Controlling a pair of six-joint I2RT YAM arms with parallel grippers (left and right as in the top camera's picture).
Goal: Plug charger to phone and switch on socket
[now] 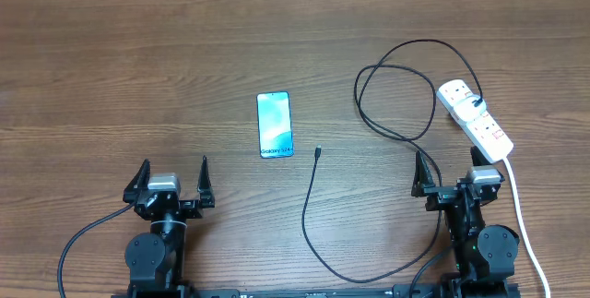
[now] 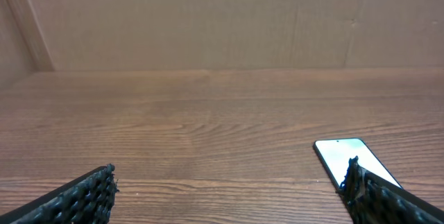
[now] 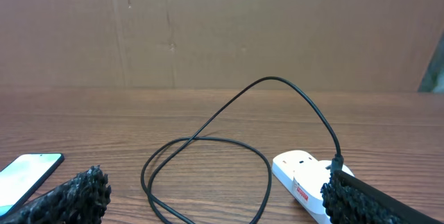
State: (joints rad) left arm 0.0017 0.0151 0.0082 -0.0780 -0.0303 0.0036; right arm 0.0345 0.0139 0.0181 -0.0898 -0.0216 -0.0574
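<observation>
The phone (image 1: 274,125) lies flat in the middle of the table, its blue screen up and dark text at its near edge; it also shows in the left wrist view (image 2: 345,159) and at the left edge of the right wrist view (image 3: 24,172). The charger, a thin black cable (image 1: 396,95), loops left of the socket, and its free plug tip (image 1: 317,151) lies right of the phone. The loop shows in the right wrist view (image 3: 208,161). The socket (image 1: 474,118) is a white power strip at the right (image 3: 298,175), with the cable plugged into it. My left gripper (image 1: 172,183) and my right gripper (image 1: 447,180) are open and empty near the front edge.
A thick white cord (image 1: 518,206) runs from the socket toward the front right, past my right arm. A brown cardboard wall (image 2: 222,16) stands along the back of the wooden table (image 1: 138,77).
</observation>
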